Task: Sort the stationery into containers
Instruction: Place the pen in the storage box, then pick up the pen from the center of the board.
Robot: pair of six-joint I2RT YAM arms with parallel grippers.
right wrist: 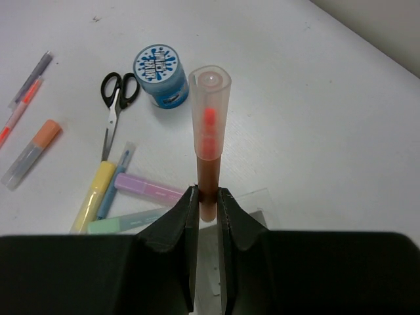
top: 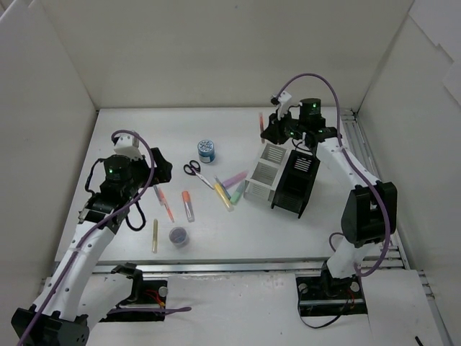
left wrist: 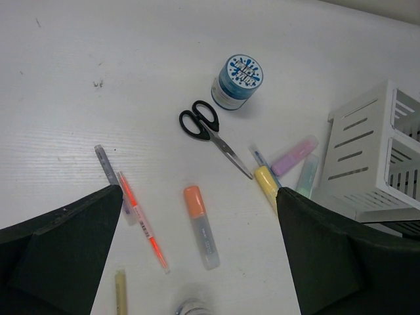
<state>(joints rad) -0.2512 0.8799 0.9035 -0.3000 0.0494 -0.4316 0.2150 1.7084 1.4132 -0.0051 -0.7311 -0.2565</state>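
Looking through the right wrist camera, I see the right fingers (right wrist: 174,230) pinched shut on a red-orange marker (right wrist: 209,125) with a clear cap. From overhead they hold it near the far end of the white mesh organizer (top: 263,173), which stands against the black pen holder (top: 297,180). My left fingers (left wrist: 65,243) stand wide apart with nothing between them, hovering over the table (left wrist: 98,52) above an orange highlighter (left wrist: 200,226). The scissors (left wrist: 203,125) and blue tin (left wrist: 237,80) lie beyond it.

White arm links (top: 68,277), black joints (top: 371,209); looping purple cables (top: 311,75), green lights (top: 112,171)
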